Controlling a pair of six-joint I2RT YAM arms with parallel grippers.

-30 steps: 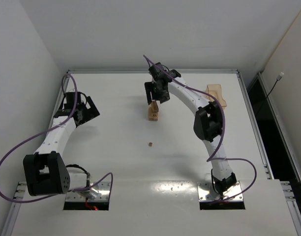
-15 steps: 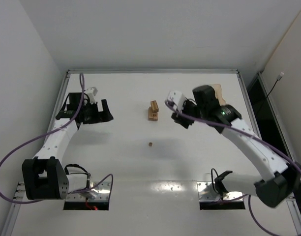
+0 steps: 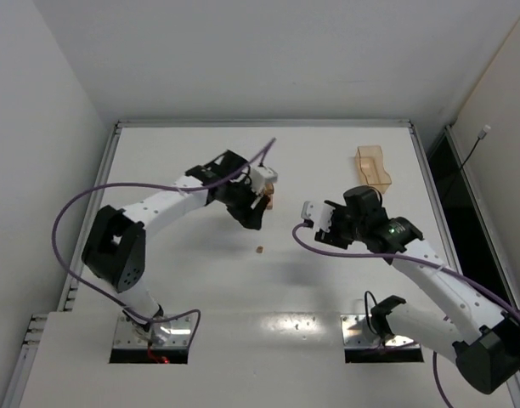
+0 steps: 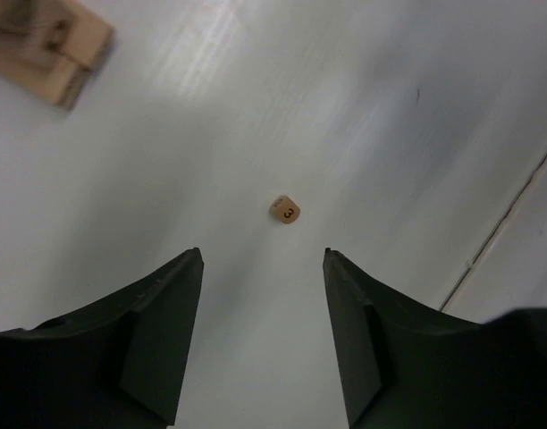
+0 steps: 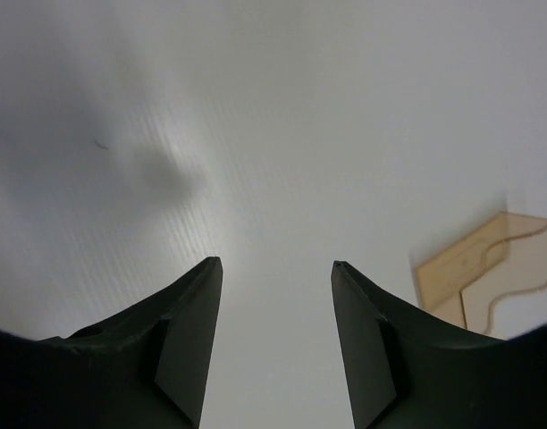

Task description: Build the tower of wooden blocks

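Note:
The wood block tower is a short stack of light wooden planks (image 3: 267, 201) at the table's middle back, with its corner showing in the left wrist view (image 4: 46, 39). A tiny cube (image 3: 258, 250) marked 3 lies alone on the white table (image 3: 192, 280), just ahead of the fingertips in the left wrist view (image 4: 286, 210). My left gripper (image 3: 246, 212) hovers right beside the stack and partly hides it. It is open (image 4: 263, 256) and holds nothing. My right gripper (image 3: 319, 219) is open over bare table to the stack's right, with nothing between its fingers (image 5: 275, 262).
A translucent amber plastic box (image 3: 372, 164) stands at the back right and shows at the right edge of the right wrist view (image 5: 488, 268). A raised rim (image 3: 115, 161) bounds the table. A purple cable (image 3: 69, 229) loops off the left arm.
My left arm has swung from the far left to the stack at the middle, and its jaws have narrowed. My right arm has pulled away from the stack to the right.

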